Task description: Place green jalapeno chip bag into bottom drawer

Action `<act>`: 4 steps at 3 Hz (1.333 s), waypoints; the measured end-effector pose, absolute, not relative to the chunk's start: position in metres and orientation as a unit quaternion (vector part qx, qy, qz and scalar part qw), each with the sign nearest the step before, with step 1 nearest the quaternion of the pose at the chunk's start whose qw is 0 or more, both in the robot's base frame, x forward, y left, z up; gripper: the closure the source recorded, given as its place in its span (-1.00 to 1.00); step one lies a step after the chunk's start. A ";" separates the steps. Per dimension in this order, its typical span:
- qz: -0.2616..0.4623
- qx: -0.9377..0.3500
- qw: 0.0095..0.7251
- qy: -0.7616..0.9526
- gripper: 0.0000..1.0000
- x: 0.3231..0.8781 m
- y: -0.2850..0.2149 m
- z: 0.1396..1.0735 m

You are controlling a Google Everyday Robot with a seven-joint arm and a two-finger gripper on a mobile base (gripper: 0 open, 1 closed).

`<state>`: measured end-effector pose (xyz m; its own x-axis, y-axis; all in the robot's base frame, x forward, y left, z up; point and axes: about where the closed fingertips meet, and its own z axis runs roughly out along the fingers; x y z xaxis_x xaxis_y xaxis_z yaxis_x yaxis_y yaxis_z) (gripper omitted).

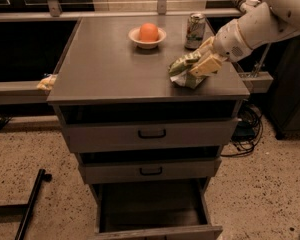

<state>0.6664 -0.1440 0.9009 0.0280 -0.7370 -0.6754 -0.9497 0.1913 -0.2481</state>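
Grey metal cabinet (115, 69) with three drawers: two shallow drawers (105, 136) with black handles (152, 133), and one deep bottom drawer (152, 204) pulled out at its foot. At its top's right front, the cream two-finger gripper (196, 66) pinches the one olive-green crumpled foil chip bag (180, 64). Further back on its top stand one green-and-silver can (195, 24) and one pale bowl (135, 35) holding one orange fruit (149, 31).

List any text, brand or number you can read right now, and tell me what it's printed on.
No text is legible.
Soda can: dark markings on its side, too blurred to read.
Green jalapeno chip bag: pale stripes and marks, no readable word; the gripper holds it at the cabinet top's front right.
Drawers, including the open bottom drawer: no labels visible.
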 end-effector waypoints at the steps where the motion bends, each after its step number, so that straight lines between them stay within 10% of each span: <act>1: 0.133 -0.617 0.370 0.682 1.00 0.626 -0.171 0.923; 4: 0.192 -0.611 0.386 0.664 1.00 0.505 -0.208 0.972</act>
